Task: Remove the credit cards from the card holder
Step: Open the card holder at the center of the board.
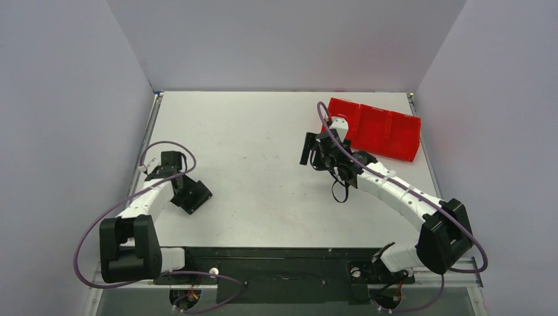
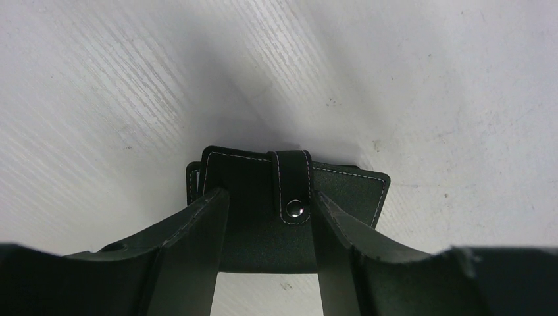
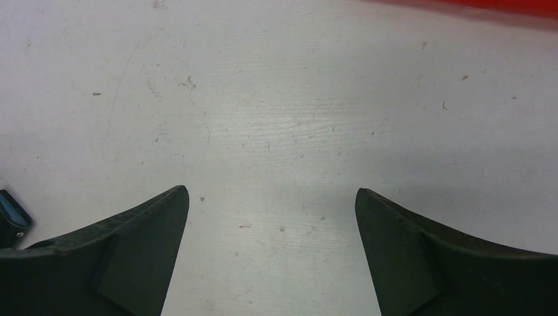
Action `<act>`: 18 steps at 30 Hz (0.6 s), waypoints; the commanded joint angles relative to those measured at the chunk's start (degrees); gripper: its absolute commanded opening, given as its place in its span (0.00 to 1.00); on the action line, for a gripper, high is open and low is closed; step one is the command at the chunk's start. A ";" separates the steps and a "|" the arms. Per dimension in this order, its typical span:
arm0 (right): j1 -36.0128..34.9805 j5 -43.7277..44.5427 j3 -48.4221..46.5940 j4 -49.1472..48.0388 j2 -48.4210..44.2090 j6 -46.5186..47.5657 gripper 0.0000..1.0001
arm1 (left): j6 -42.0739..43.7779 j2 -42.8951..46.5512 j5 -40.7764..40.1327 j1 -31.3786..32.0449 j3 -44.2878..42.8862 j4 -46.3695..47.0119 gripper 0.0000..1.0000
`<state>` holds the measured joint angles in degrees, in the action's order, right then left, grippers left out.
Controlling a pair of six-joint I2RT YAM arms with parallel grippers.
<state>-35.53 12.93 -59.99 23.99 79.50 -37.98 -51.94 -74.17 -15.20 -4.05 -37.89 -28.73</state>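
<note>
The card holder (image 1: 195,195) lies flat on the table at the near left, a black stitched wallet with a strap and a metal snap (image 2: 295,209). My left gripper (image 1: 186,189) is down over it. In the left wrist view the two fingers rest on top of the card holder (image 2: 263,240), apart, with the strap and snap between them, so the left gripper (image 2: 270,197) stands open. The credit cards are hidden. My right gripper (image 1: 310,153) hovers wide open over bare table (image 3: 272,192), well right of the holder.
A red compartment tray (image 1: 381,128) stands at the back right, just behind the right arm; its edge shows as a red strip (image 3: 500,5) in the right wrist view. A small dark-blue thing (image 3: 10,214) sits at that view's left edge. White walls enclose the table.
</note>
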 commanded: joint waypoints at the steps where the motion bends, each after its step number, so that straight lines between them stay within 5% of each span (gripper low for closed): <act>1: 0.60 -0.24 -0.03 -2.67 -0.41 -0.10 0.93 | -0.81 -1.61 -1.26 1.73 -1.65 1.28 0.46; 18: 1.34 -0.45 1.36 -3.08 -1.57 -0.29 0.92 | -2.71 -2.05 -7.94 8.62 -5.90 -3.35 0.46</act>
<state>-34.79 12.49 -59.05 22.81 79.50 -38.15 -53.47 -75.22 -20.12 4.21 -41.30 -31.11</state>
